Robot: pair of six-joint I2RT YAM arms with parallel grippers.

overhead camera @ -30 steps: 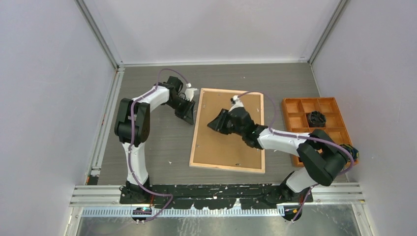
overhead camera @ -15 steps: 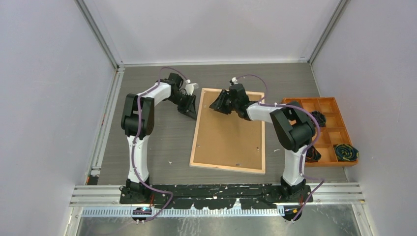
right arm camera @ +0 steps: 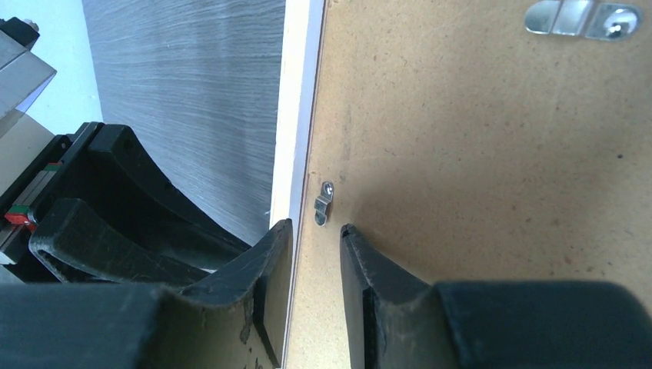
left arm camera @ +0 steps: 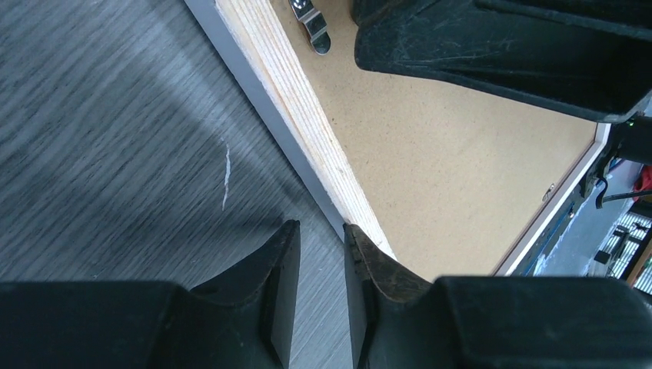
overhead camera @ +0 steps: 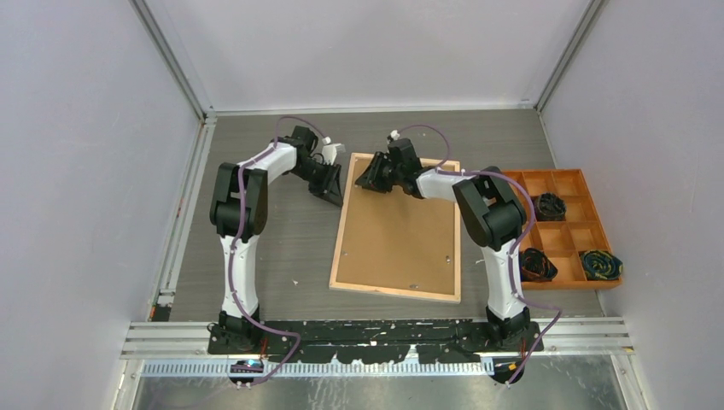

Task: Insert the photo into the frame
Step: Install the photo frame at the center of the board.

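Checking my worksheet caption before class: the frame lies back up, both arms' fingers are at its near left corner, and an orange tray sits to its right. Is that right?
Not quite: the top external view shows the left fingers and right fingers at the far left corner of the frame. It does lie back up, the orange tray to its right.

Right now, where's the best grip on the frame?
Probably the wooden rim on the frame's left long side, approached from outside: it lies flat, back up, with the board filling the middle, so only that thin edge can be pinched. The left gripper hovers there.
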